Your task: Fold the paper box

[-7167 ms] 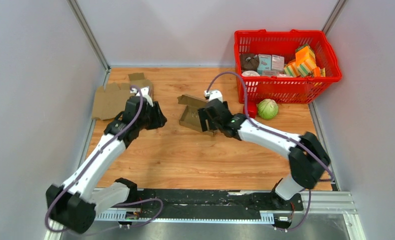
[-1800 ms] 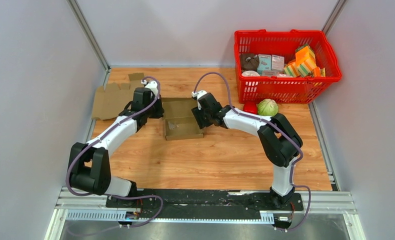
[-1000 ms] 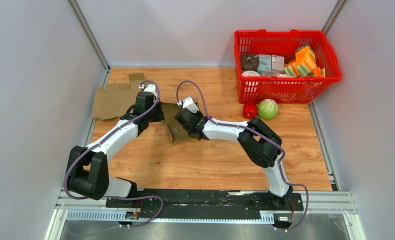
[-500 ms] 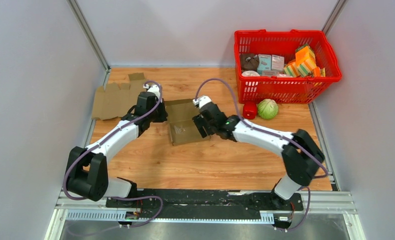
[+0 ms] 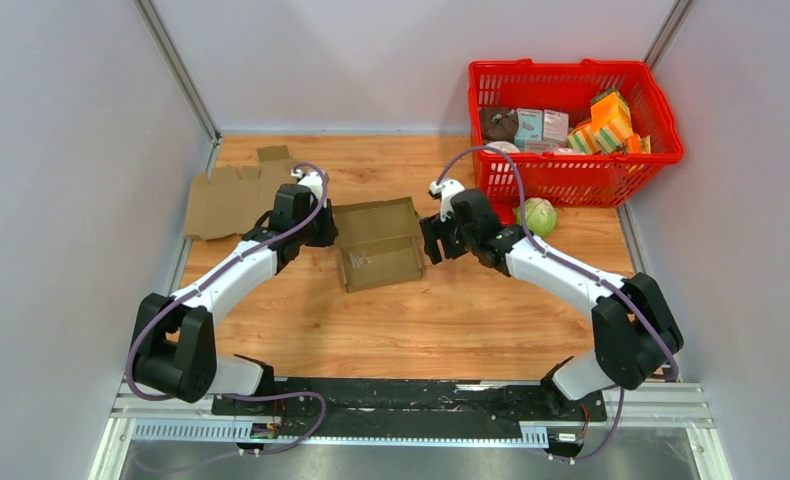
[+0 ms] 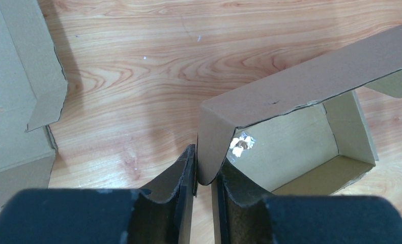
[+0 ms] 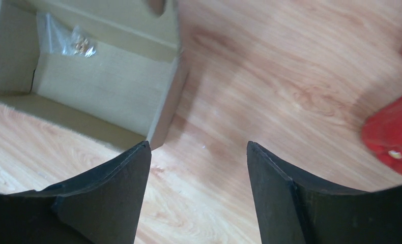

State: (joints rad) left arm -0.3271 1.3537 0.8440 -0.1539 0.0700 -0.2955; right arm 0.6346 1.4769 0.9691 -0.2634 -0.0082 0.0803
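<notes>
The brown paper box (image 5: pixel 381 262) lies open-topped on the wooden table, its lid (image 5: pixel 374 218) raised at the far side. In the right wrist view the box (image 7: pixel 97 84) holds a small clear bag (image 7: pixel 72 43). My left gripper (image 5: pixel 328 232) is at the box's left rear corner. Its jaws (image 6: pixel 204 168) stand slightly apart, open, with the lid's corner flap (image 6: pixel 211 140) loose between the fingers. My right gripper (image 5: pixel 433 241) hangs open just right of the box. Only bare wood shows between its fingers (image 7: pixel 198 152).
A flat unfolded cardboard sheet (image 5: pixel 229 196) lies at the back left, close to my left arm, and shows as the cardboard sheet (image 6: pixel 10 101) in the left wrist view. A red basket (image 5: pixel 575 150) of groceries stands back right, a cabbage (image 5: pixel 537 216) and a red object (image 7: pixel 392 140) before it.
My right gripper opened, let the box go and drew back to the right. The box settled flat again. My left jaws have closed a little around the flap.
</notes>
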